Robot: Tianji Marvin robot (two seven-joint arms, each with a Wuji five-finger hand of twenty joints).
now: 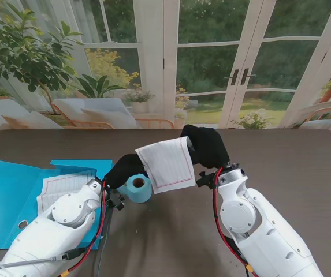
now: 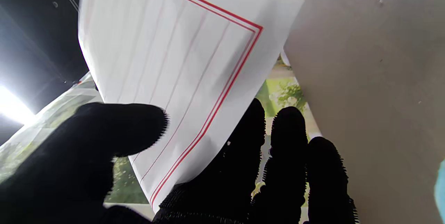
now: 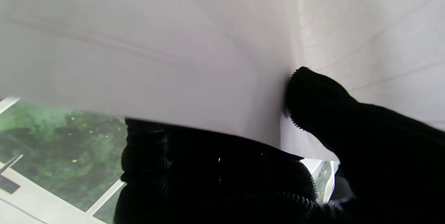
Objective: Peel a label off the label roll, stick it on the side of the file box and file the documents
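The right hand holds one lined sheet (image 1: 166, 163) in the air above the table (image 1: 292, 161), just beyond the blue roll (image 1: 137, 188). The right hand (image 1: 208, 145) is closed on the sheet's far right edge, thumb (image 3: 313, 102) pressed on the paper. The left hand (image 1: 123, 169) is closing on the left edge between thumb (image 2: 114, 130) and fingers (image 2: 243, 147). The blue box (image 1: 15, 190) lies open left of the roll, with another lined sheet (image 1: 58, 187) lying on it. I see no label on the box, so I cannot tell whether that step is done. I judge this to be the filing step: next the sheet must travel left from the roll and be laid flat on the box, the right hand letting go before the left
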